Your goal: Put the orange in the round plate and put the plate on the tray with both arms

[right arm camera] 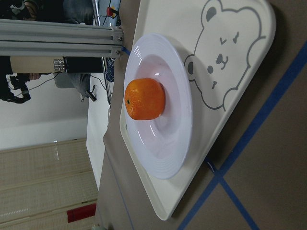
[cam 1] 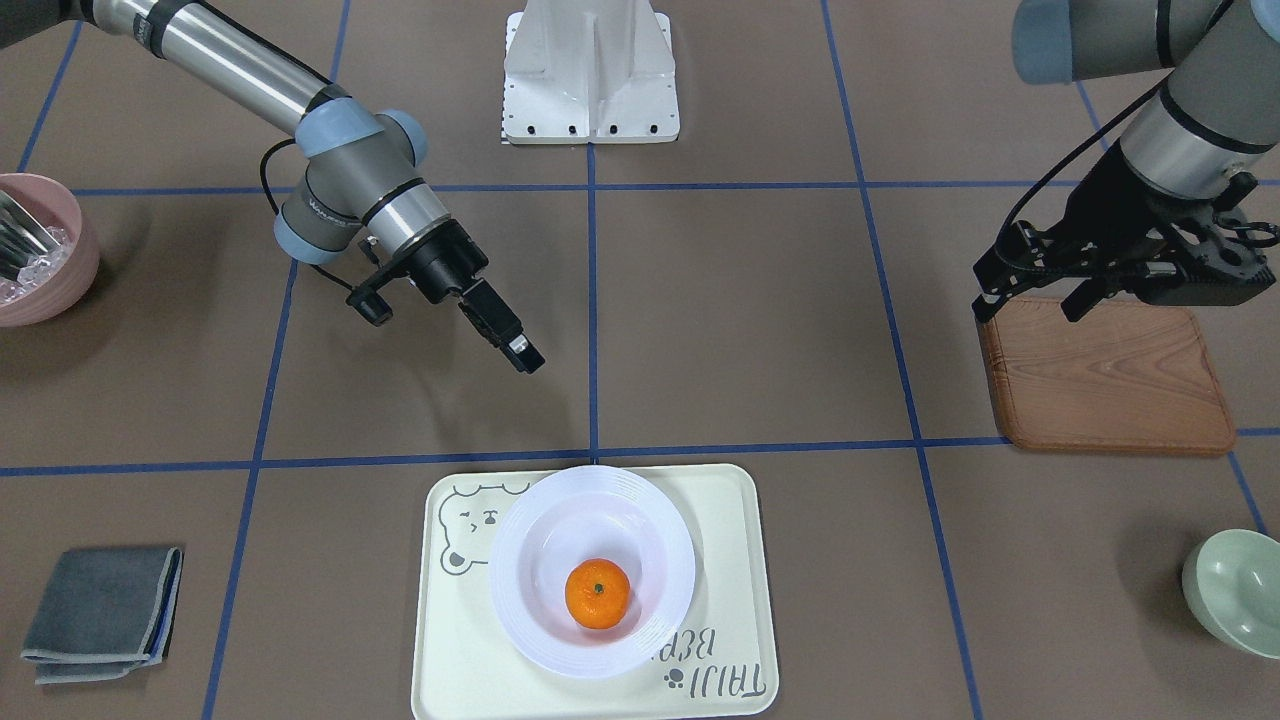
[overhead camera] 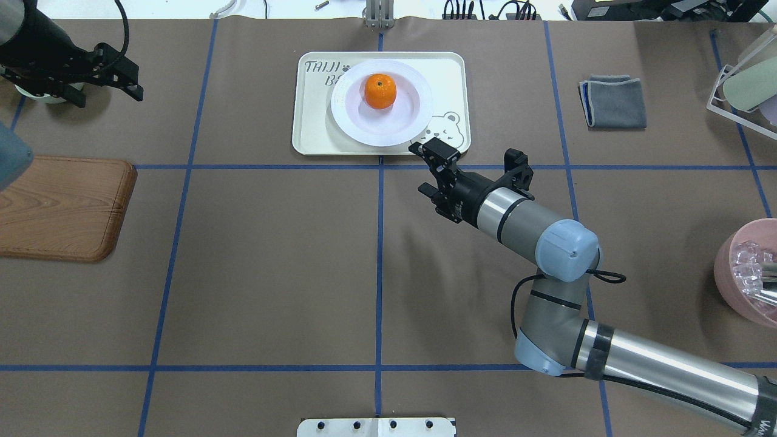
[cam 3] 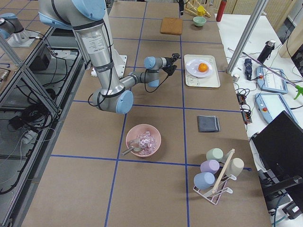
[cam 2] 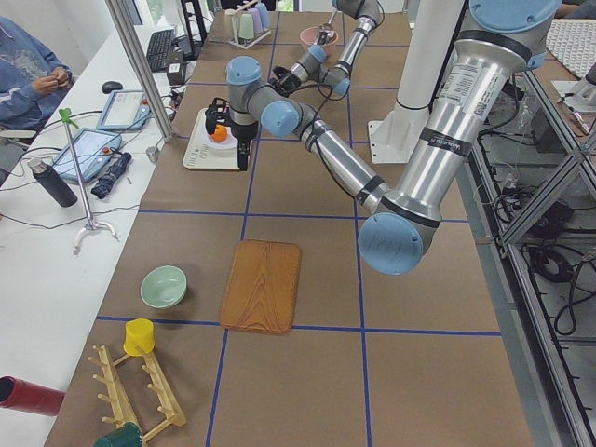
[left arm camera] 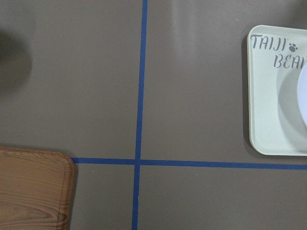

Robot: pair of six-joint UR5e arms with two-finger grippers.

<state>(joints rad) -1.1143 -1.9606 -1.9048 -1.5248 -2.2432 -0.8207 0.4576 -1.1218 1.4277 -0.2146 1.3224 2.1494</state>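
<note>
R gripper [overhead camera: 430,171] hangs empty, fingers apart, just short of the tray's [cam 1: 450,640] near edge by the bear face; L gripper [cam 1: 1030,303] is also spread & empty, up high on the left betw. board [cam 1: 1110,390] & tray. Orange [cam 1: 597,593] sits in the plate [cam 1: 530,610], plate on tray, far centre: R wrist cam shows all three, L wrist cam only the tray's lettered corner, a sliver of plate rim & a board corner. Plate rim reaches the tray's near edge; bare table lies on both sides of the tray, w/ the cloth [overhead camera: 613,101] well to its right.
</note>
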